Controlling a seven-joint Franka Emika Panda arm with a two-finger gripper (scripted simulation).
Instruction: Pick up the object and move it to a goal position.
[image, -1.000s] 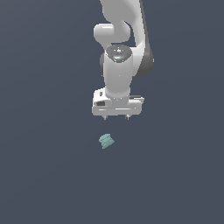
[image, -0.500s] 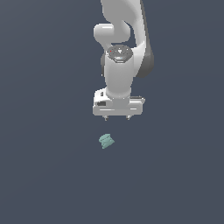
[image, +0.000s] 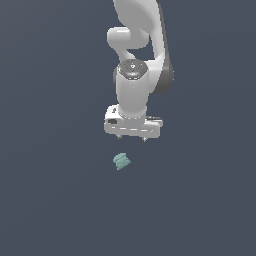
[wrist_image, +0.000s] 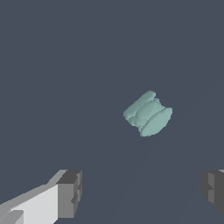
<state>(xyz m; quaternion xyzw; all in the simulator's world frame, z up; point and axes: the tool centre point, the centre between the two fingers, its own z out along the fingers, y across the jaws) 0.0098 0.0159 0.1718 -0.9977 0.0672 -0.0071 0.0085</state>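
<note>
Counter (image: 45, 200) of flat, dark slate-blue surface, filling both views with no edge or corner in sight, so nothing to place things against there. White Franka arm with grey joint caps reaching down from the top of the exterior view, ending in a white, boxy end effector (image: 132, 138) pointed straight down. Spread wide, with two short dark-grey fingertips (wrist_image: 70, 193) far apart in the wrist view and nothing held between them. Tiny pale teal-green blocky object (image: 121, 161) with a ridged, notched outline, lying alone on the counter, tilted askew. In the exterior view, placed just below the end effector and slightly toward the exterior view's left of its middle, clear of both fingertips and touching neither. In the wrist view, same teal object (wrist_image: 148, 113) seen ahead of the open fingers, nearer to one finger's side than the other, ridges running across its body
</note>
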